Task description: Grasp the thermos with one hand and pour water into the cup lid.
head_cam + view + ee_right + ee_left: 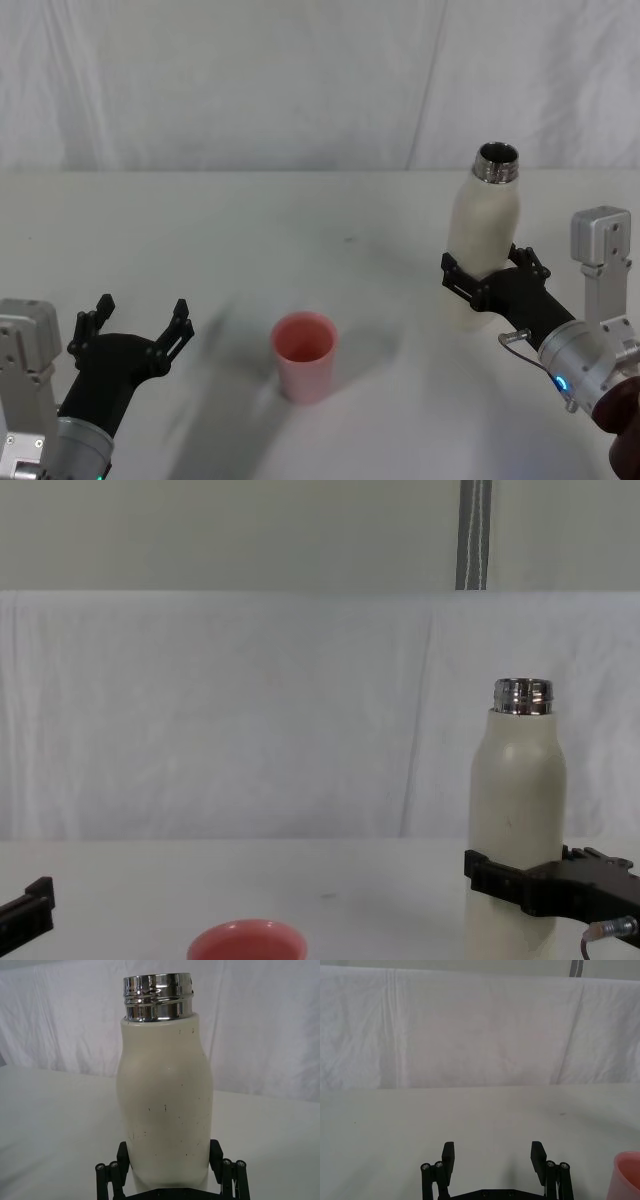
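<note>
Near the desk's right edge, the right gripper (487, 276) sits open around the upright thermos (483, 240) low on its smooth, likely heavy and slippery body, while the left gripper (140, 322) waits open beside the cup lid (304, 356).

- We see the thermos (165, 1105): matte cream body, speckled, with a shiny threaded steel neck.
- cup lid (304, 354): smooth pink plastic.
- backdrop (230, 710): white wrinkled cloth.

from the head we look down and forward over the surface (300, 210). from the chest we sit low, facing across it toward the white backdrop (250, 710). both take in the thermos (484, 238) and cup lid (304, 355). each wrist view looks out close over its own claw.
</note>
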Action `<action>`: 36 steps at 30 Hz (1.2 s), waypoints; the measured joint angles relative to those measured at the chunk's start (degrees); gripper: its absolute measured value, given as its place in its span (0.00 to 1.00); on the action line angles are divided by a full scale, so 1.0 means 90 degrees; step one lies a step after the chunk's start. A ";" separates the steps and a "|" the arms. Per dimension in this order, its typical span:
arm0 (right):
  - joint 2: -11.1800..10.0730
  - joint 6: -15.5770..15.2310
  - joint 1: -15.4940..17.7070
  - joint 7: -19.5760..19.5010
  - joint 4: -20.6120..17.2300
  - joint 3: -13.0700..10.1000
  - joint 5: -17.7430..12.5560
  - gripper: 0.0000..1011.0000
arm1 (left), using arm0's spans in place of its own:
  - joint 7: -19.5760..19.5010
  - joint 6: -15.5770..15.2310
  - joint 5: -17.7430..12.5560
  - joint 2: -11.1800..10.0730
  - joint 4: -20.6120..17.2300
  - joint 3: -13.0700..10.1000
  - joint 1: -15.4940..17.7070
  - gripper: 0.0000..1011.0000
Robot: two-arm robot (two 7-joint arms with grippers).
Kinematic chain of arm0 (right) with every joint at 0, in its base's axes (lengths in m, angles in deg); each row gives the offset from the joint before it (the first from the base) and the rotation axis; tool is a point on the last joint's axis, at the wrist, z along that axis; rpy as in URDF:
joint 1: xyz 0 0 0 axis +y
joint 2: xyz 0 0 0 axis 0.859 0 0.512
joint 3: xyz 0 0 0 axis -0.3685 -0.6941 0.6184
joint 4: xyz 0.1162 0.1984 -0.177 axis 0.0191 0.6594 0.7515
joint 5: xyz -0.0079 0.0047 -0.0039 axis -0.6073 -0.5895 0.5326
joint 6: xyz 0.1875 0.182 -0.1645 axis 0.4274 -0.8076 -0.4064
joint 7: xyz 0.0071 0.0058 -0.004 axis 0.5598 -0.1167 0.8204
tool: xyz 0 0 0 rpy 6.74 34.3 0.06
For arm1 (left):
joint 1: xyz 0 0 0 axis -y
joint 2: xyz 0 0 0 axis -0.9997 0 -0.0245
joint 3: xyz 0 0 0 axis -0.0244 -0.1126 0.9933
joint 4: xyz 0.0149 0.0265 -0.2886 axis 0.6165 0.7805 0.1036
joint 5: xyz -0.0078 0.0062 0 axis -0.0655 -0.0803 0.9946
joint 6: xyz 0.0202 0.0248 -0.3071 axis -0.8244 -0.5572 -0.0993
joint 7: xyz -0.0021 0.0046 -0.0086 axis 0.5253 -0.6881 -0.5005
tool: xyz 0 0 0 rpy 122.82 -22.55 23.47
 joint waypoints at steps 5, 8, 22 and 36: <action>0.0000 -0.0001 0.0000 0.0000 0.0000 0.0000 0.0001 0.99 | 0.0000 0.0000 0.0000 0.0000 0.0000 0.0000 0.0000 0.99; 0.0000 -0.0003 0.0000 0.0000 0.0000 0.0000 0.0001 0.99 | 0.0000 0.0000 0.0000 0.0000 0.0000 0.0000 0.0000 0.99; -0.0019 0.0006 0.0036 0.0043 -0.0004 -0.0019 -0.0026 0.99 | 0.0000 0.0000 0.0000 0.0000 0.0000 0.0000 0.0000 0.99; -0.0036 -0.0001 0.0074 0.0059 -0.0028 -0.0005 -0.0046 0.99 | 0.0000 0.0000 0.0000 0.0000 0.0000 0.0000 0.0000 0.99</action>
